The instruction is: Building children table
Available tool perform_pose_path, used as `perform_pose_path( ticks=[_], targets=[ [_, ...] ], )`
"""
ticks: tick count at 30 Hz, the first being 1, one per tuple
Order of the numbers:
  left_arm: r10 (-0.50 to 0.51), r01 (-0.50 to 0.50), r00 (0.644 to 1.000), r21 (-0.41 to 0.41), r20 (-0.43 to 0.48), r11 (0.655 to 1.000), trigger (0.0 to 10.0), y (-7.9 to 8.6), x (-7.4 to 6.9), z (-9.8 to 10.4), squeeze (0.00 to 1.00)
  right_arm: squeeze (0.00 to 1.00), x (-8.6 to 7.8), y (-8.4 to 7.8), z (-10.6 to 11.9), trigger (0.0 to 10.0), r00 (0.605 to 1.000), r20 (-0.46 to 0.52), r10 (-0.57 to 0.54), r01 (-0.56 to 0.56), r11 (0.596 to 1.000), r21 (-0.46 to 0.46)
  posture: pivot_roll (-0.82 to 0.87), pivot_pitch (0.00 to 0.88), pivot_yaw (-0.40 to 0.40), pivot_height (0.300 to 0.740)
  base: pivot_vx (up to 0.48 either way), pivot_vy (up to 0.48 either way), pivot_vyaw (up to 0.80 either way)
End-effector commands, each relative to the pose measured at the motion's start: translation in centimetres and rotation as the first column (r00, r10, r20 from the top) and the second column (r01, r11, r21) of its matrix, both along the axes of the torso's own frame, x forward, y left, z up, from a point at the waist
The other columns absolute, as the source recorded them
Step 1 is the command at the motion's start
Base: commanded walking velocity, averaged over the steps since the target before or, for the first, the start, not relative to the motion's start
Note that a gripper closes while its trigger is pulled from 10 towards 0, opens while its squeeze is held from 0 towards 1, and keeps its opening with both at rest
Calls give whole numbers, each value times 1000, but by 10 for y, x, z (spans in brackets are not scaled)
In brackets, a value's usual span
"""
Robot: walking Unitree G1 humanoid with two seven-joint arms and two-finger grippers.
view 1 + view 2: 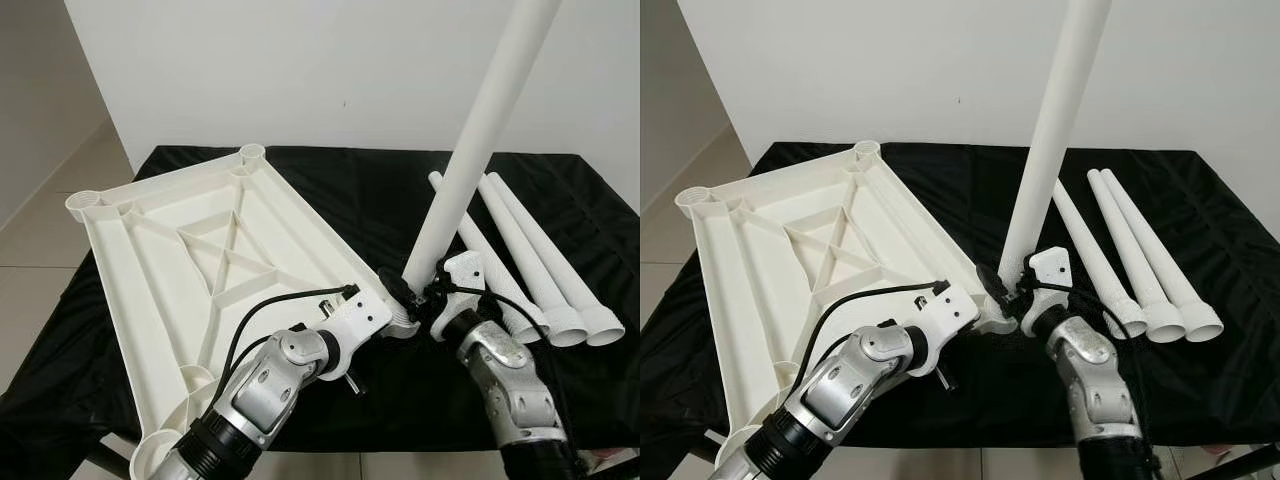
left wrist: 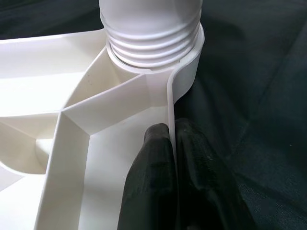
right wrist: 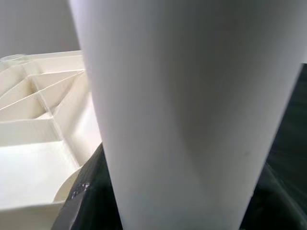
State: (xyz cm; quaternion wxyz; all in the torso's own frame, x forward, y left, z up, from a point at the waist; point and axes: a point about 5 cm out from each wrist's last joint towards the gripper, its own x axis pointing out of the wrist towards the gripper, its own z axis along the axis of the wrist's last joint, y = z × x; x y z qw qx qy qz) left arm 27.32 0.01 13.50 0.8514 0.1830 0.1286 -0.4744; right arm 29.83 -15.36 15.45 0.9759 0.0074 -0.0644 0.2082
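The white plastic tabletop (image 1: 200, 250) lies upside down on the black cloth, its ribs facing up. One white leg (image 1: 470, 170) stands almost upright in the near right corner socket (image 2: 189, 72), leaning slightly right; its threaded end (image 2: 151, 33) sits in the socket. My left gripper (image 2: 171, 132) is shut on the tabletop's thin rim just beside that socket, one finger on each side. My right gripper (image 1: 425, 295) is shut on the leg's lower part, and the leg (image 3: 182, 120) towers close in the right wrist view.
Three loose white legs (image 1: 530, 260) lie side by side on the cloth (image 1: 380, 190) to the right of the standing leg. A white wall rises behind the table. Tiled floor (image 1: 40, 220) shows on the left.
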Motion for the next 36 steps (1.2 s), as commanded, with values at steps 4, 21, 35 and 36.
perform_pose_path(
  ticks=[4,21,35,36],
  targets=[
    [-12,12,1000,-22,10,1000,10000,-5,-5,0,0,0,-1,20,1,10000,991,-9,-130,130,989,72,-131,33,6,740,0,0,0],
    [-15,15,1000,-21,12,1000,10000,-7,-5,0,0,294,-6,34,5,10000,971,-19,-240,240,964,110,-131,25,0,740,0,0,0],
    [-5,5,1000,-21,12,1000,10000,-6,-5,0,0,1000,-8,23,12,10000,997,22,-69,66,993,95,-129,28,-1,740,0,0,0],
    [-5,5,1000,-21,12,1000,10000,-6,-5,0,0,1000,-8,23,12,10000,997,22,-69,66,993,95,-129,28,-1,740,0,0,0]
  ],
)
